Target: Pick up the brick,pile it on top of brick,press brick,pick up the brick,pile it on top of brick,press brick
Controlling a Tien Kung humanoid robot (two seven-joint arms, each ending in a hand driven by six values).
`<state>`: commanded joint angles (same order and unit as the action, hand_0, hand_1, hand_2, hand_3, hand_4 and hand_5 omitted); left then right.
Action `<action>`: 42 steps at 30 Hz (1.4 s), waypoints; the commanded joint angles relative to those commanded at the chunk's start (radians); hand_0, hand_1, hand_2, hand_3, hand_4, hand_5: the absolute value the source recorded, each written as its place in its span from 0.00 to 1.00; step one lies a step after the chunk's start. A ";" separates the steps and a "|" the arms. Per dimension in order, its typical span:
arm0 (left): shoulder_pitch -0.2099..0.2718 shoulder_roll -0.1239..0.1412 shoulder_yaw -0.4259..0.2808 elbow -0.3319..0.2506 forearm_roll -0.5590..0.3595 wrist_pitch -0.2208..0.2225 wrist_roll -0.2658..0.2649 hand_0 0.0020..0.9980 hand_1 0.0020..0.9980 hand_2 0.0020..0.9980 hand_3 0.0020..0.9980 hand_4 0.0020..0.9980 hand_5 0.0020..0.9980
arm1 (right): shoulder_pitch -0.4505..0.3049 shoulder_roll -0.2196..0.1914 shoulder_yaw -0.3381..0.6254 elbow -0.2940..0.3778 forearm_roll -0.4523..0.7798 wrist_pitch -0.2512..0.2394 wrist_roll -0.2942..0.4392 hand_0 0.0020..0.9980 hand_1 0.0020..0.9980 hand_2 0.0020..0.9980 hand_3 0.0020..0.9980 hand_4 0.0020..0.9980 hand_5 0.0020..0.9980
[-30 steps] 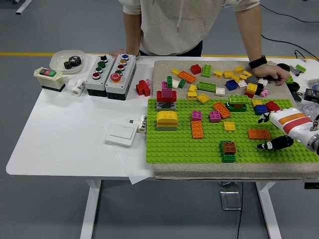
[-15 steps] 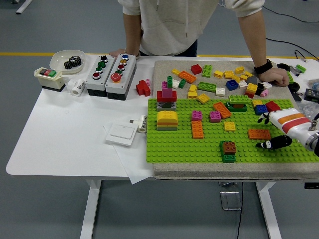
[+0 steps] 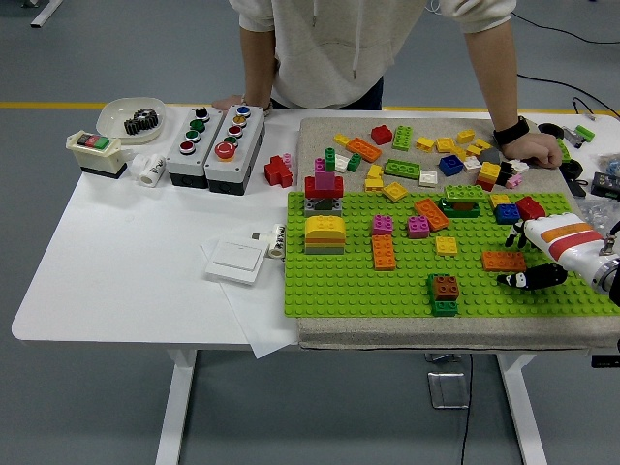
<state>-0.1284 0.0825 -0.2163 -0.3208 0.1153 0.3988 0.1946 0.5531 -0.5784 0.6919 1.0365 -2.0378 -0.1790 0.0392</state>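
Observation:
My right hand (image 3: pixel 511 258) comes in from the right edge over the green baseplate (image 3: pixel 349 281). Its black fingers (image 3: pixel 531 280) are spread, and it holds nothing. An orange brick (image 3: pixel 496 261) lies flat on the plate between the thumb and the upper fingers, with no finger closed on it. To its left stands a brown brick on a green one (image 3: pixel 445 293). Farther left on the plate are a yellow brick (image 3: pixel 447 245), a long orange brick (image 3: pixel 384 252) and a yellow domed stack (image 3: pixel 325 233). My left hand does not show.
Several loose bricks lie on the grey mat (image 3: pixel 315 131) behind the plate. A person stands at the far side, one hand (image 3: pixel 536 149) resting on the mat's far right, the other (image 3: pixel 240 102) on the table. Two button boxes (image 3: pixel 215 136), a white switch (image 3: pixel 235 261) and a bowl with a gear (image 3: pixel 131 118) sit left.
My right hand has barely shifted beside the orange brick. The person's hand on the mat has slid a little to the right.

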 joint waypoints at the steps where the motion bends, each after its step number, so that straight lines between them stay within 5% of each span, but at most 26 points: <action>1: 0.000 0.000 -0.001 0.000 0.001 0.000 0.001 0.77 0.75 0.75 0.60 0.66 0.67 | 0.000 0.001 0.000 -0.002 0.000 0.000 0.000 0.35 0.48 0.54 0.56 0.90 0.50; 42: -0.012 0.001 0.009 -0.003 -0.013 0.000 -0.006 0.77 0.75 0.75 0.59 0.66 0.67 | 0.017 0.013 -0.005 -0.050 -0.021 -0.030 0.030 0.23 0.40 0.48 0.52 0.84 0.54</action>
<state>-0.1402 0.0835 -0.2073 -0.3241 0.1024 0.3988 0.1886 0.5699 -0.5655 0.6869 0.9860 -2.0583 -0.2085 0.0689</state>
